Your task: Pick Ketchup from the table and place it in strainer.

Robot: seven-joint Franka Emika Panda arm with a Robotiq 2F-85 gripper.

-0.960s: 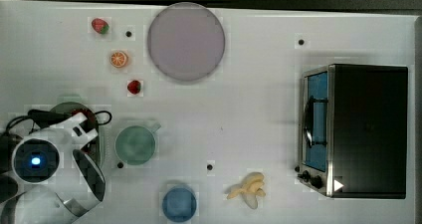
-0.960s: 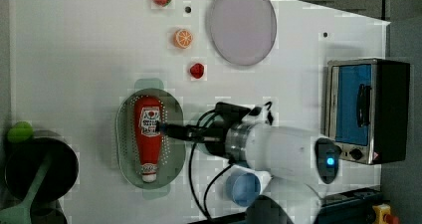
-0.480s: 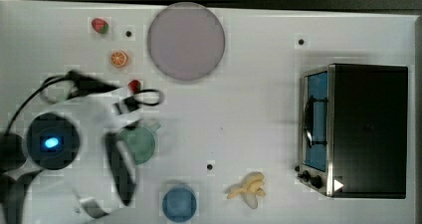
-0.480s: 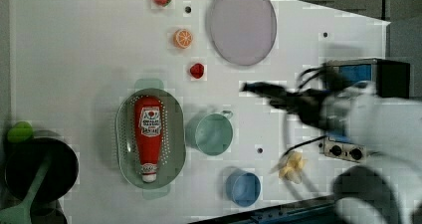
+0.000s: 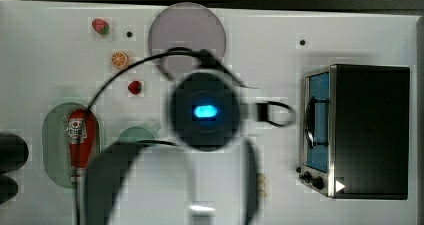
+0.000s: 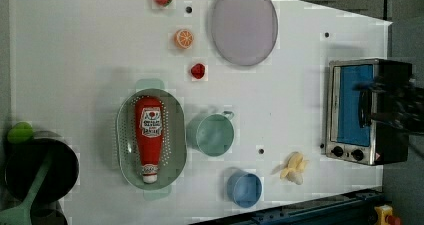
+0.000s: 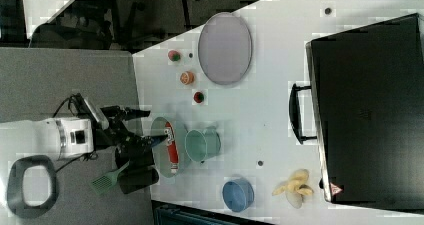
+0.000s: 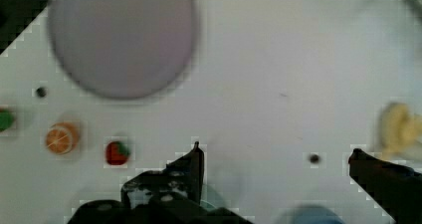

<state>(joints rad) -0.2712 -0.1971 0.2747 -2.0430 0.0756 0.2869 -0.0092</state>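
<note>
- While the Ketchup (image 6: 149, 137) lies lengthwise inside the strainer (image 6: 175, 140), cap toward the left view's bottom, a green cup (image 6: 212, 134) stands just beside it on the tabletop (image 6: 75, 60).
- Right of these in the left view sits a toaster oven (image 6: 355, 110).
- In the wrist view the gripper (image 8: 276, 157) hangs empty above the tabletop, fingers (image 8: 195, 159) spread wide apart.

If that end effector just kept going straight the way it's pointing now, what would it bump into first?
Most likely the bare white table. In the wrist view the open end effector points down at empty tabletop, between the strawberry and the banana. How far above the table it hangs is unclear.
</note>
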